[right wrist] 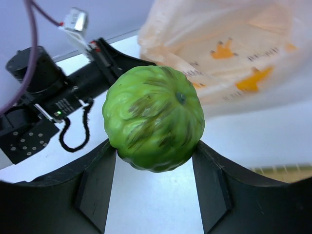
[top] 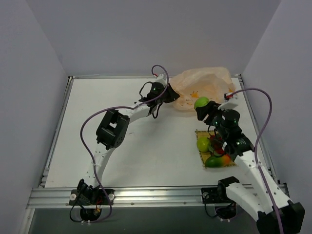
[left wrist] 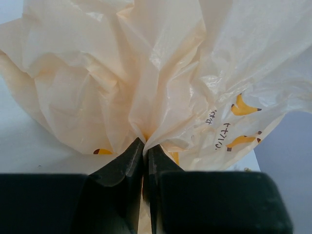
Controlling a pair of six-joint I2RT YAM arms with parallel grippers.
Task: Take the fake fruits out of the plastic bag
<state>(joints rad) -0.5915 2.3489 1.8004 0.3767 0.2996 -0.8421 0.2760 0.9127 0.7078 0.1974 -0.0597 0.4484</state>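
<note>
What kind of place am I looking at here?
Likely a robotics lab test cell: a white table boxed in by bare grey walls, two arms bolted to its metal rail.

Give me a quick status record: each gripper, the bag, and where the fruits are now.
left gripper: shut, pinching a fold of the plastic bag
right gripper: closed on a green ribbed fruit, outside the bag
bag: crumpled at the far side of the table
woven mat: holds a round green fruit, red fruits, a mango-like fruit
fruits inside bag: cannot tell
</note>
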